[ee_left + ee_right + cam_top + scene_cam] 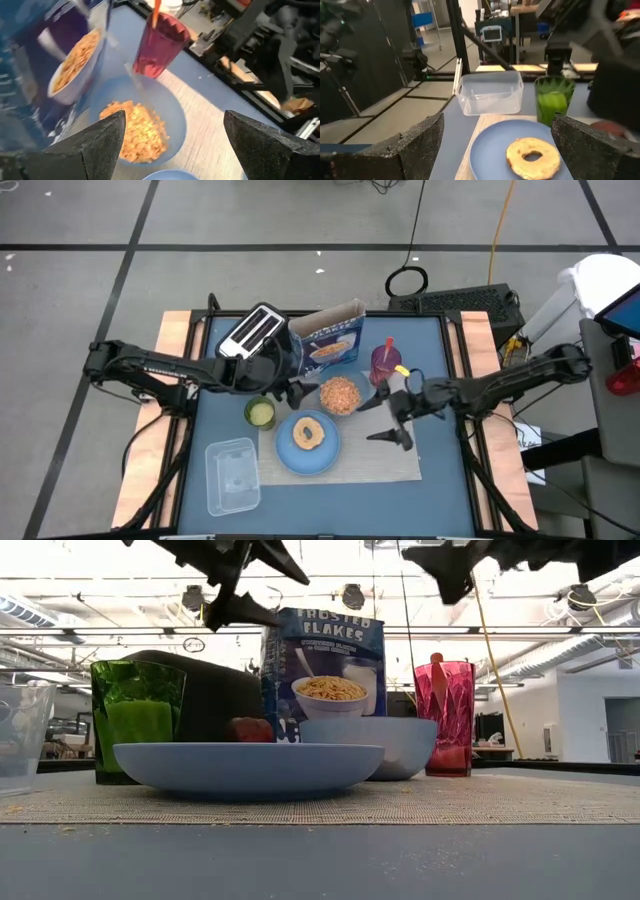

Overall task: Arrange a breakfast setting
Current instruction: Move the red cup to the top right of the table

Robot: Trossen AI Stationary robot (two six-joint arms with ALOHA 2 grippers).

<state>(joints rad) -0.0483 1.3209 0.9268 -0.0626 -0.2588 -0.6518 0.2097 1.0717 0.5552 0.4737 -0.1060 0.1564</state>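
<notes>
On the beige placemat [375, 465] lies the light-blue plate [288, 452] with a ring of bread [532, 157] on it. Just beyond it stands the blue bowl [172, 112], which holds cereal. Behind the bowl stand the blue cereal box [330, 340] and the purple cup [385, 365]. The spoon's orange handle [389, 345] sticks up out of the cup. A small dark-red fruit [250, 729] shows behind the plate. My left gripper [293, 390] hangs open above the bowl's left side. My right gripper [383, 420] hangs open right of the plate.
A toaster [252, 330] stands at the far left beside the cereal box. A green cup [260, 412] stands left of the plate, and a clear plastic container [232, 475] lies toward the near left corner. The blue table [440, 380] has bare room at its right.
</notes>
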